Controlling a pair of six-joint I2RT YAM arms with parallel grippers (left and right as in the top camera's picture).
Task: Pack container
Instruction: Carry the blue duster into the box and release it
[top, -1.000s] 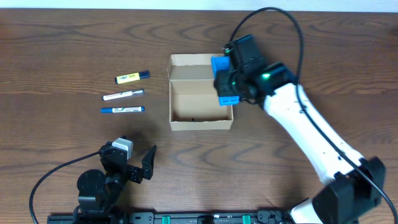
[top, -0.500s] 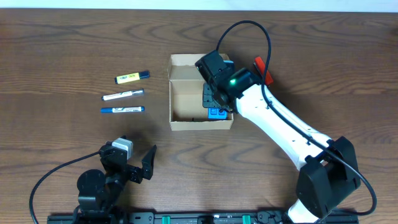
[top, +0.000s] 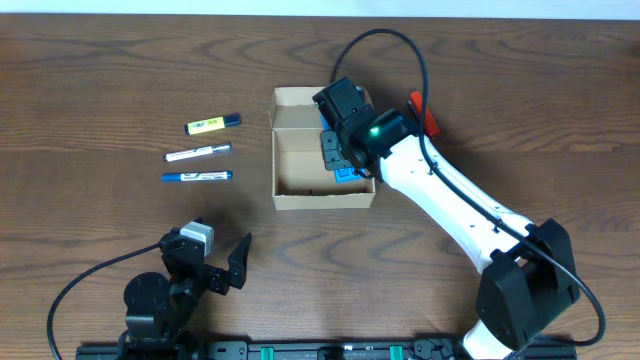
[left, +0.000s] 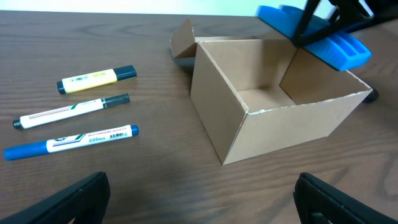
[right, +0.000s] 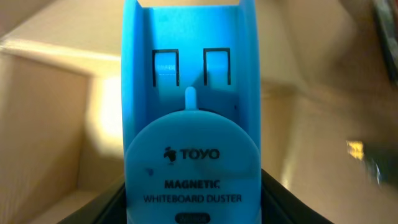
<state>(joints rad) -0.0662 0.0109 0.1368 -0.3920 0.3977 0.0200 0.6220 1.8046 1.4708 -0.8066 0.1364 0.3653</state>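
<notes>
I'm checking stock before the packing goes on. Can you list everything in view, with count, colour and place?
table: one, dark brown wood, under everything
cardboard box: one, tan, flap open, middle of the table
whiteboard duster: one, blue, held over the box's right side
highlighter: one, yellow with dark cap, left of the box, far end of the row
white marker: one, white with dark cap, middle of the row
blue marker: one, blue and white, near end of the row
red item: one, red, beyond the right arm, partly hidden, cannot tell what it is
left gripper: one, black, open, empty, near edge of the table
right gripper: one, black, shut on the whiteboard duster
</notes>
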